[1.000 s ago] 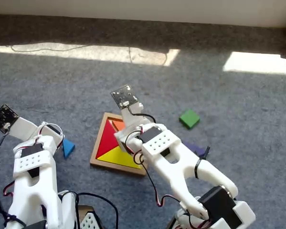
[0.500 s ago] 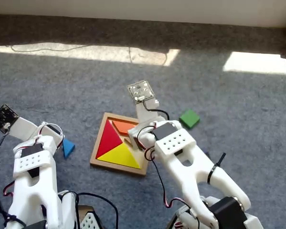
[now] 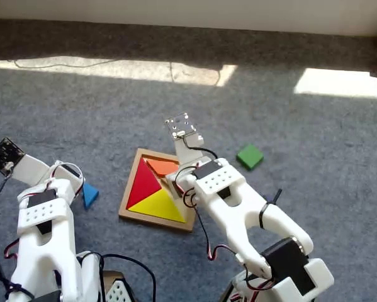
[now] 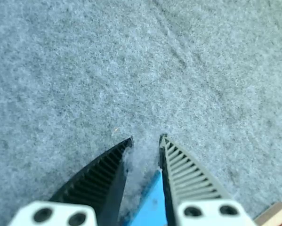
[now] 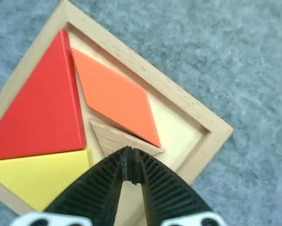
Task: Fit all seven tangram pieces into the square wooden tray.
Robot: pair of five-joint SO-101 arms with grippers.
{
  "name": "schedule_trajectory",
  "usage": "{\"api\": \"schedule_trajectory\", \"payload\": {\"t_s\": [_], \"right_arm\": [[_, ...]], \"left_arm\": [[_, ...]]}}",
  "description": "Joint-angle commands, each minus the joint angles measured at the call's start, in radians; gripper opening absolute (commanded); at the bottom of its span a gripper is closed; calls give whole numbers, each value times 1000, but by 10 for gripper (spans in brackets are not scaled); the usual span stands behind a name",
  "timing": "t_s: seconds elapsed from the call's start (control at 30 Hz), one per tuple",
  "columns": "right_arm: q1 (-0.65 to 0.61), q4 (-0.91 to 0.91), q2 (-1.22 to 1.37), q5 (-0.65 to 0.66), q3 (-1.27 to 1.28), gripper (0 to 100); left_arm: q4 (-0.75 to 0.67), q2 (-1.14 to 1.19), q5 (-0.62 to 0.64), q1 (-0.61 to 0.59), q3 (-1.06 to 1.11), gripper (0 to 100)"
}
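The square wooden tray point(image 3: 129, 212) lies mid-carpet holding a red triangle point(image 3: 141, 184), a yellow triangle point(image 3: 155, 205) and an orange parallelogram point(image 3: 163, 167). The right wrist view shows that tray point(image 5: 203, 121) with the red triangle point(image 5: 42, 113), yellow triangle point(image 5: 37, 176), orange parallelogram point(image 5: 115, 101) and a pale wooden triangle point(image 5: 113, 139). My right gripper point(image 5: 131, 170) hangs shut just over the wooden triangle's edge. My left gripper point(image 4: 146, 139) is open low over the carpet, with a blue triangle point(image 4: 152, 205) between its fingers' bases. The blue triangle point(image 3: 89, 195) lies left of the tray.
A green square point(image 3: 249, 156) sits on the carpet to the right of the tray, beyond the right arm point(image 3: 238, 214). The left arm point(image 3: 43, 233) stands at the lower left. Grey carpet surrounds everything, with sunlit patches along the far side.
The right arm swung right and away from the tray's top corner, then came back a little left over the tray's right half. The left arm and blue triangle stayed put.
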Motion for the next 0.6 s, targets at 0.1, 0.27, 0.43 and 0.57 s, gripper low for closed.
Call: {"api": "schedule_trajectory", "payload": {"t_s": [0.1, 0.27, 0.43, 0.57], "right_arm": [[-73, -39, -22, -8, -30, 5], [-59, -39, -113, -3, -21, 5], [-12, 12, -321, -3, 36, 5], [12, 13, -384, -2, 99, 5]], "left_arm": [[-17, -25, -9, -8, -8, 105], [-17, -25, -9, -8, -8, 105], [-17, -25, -9, -8, -8, 105], [-17, -25, -9, -8, -8, 105]]}}
